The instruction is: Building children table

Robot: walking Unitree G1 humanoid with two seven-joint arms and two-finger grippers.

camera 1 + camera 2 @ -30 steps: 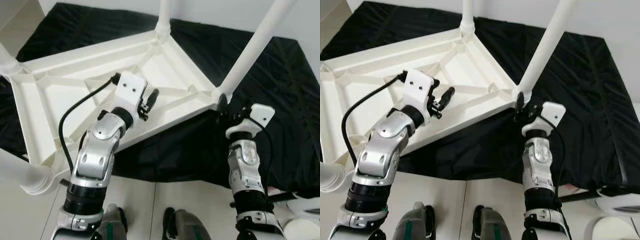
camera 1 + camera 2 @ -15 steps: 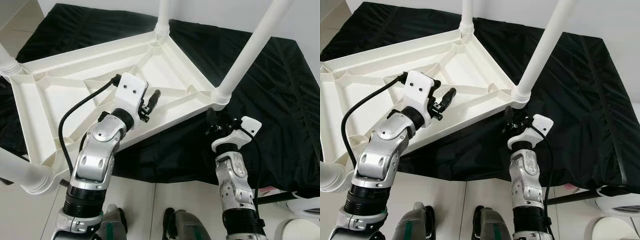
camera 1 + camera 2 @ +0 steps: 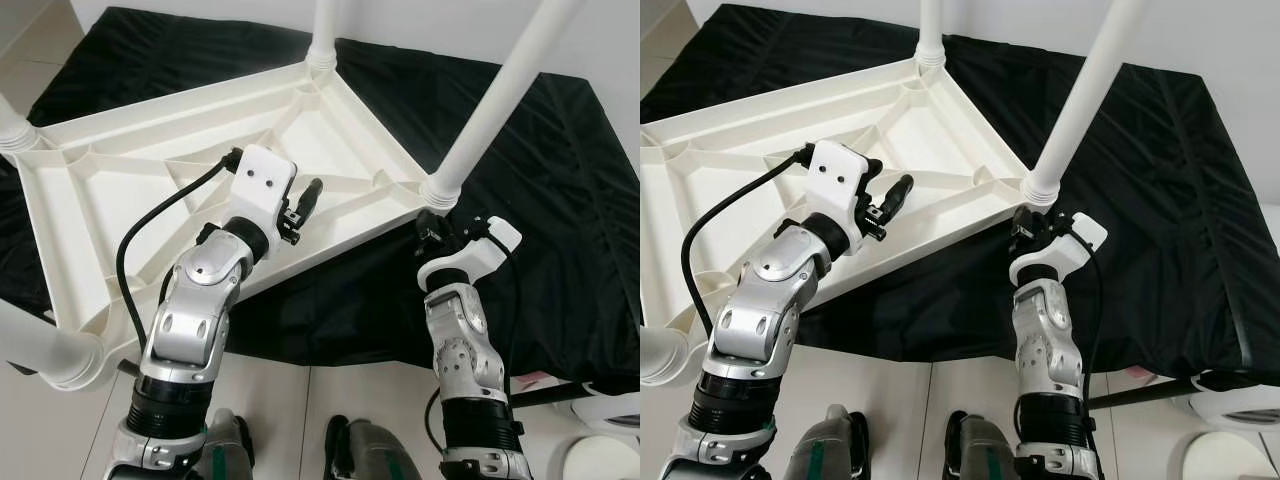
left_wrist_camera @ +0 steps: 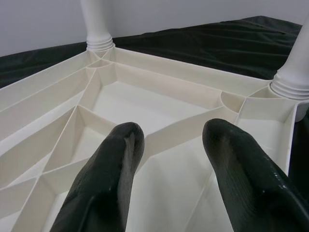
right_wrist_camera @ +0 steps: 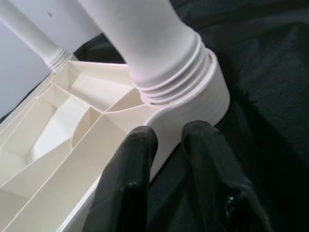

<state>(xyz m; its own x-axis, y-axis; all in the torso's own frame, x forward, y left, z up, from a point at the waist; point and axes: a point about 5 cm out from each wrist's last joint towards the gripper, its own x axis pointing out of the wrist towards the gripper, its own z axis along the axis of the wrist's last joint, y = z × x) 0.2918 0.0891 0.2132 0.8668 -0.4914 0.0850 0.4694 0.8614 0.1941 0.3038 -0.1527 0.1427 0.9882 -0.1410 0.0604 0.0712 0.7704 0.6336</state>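
A white plastic children's table (image 3: 130, 150) lies upside down on a black cloth (image 3: 540, 200), its ribbed underside facing up. White legs stand in its corner sockets, one at the near right corner (image 3: 495, 100) and one at the far corner (image 3: 325, 30). My left gripper (image 3: 302, 205) hovers over the ribs near the middle, open with nothing between its fingers (image 4: 120, 159). My right gripper (image 3: 432, 225) is just below the near right corner socket (image 5: 193, 96). Its fingers (image 5: 135, 164) are a narrow gap apart, pointing at the socket's rim, and hold nothing.
Another leg (image 3: 40, 345) juts out at the near left corner over the tiled floor. A white round object (image 3: 600, 465) and a dark rod (image 3: 560, 392) lie at the bottom right. My feet (image 3: 350, 450) stand at the cloth's near edge.
My right gripper dropped away from the corner socket toward the left, then rose back close under it. The left arm has stayed in place.
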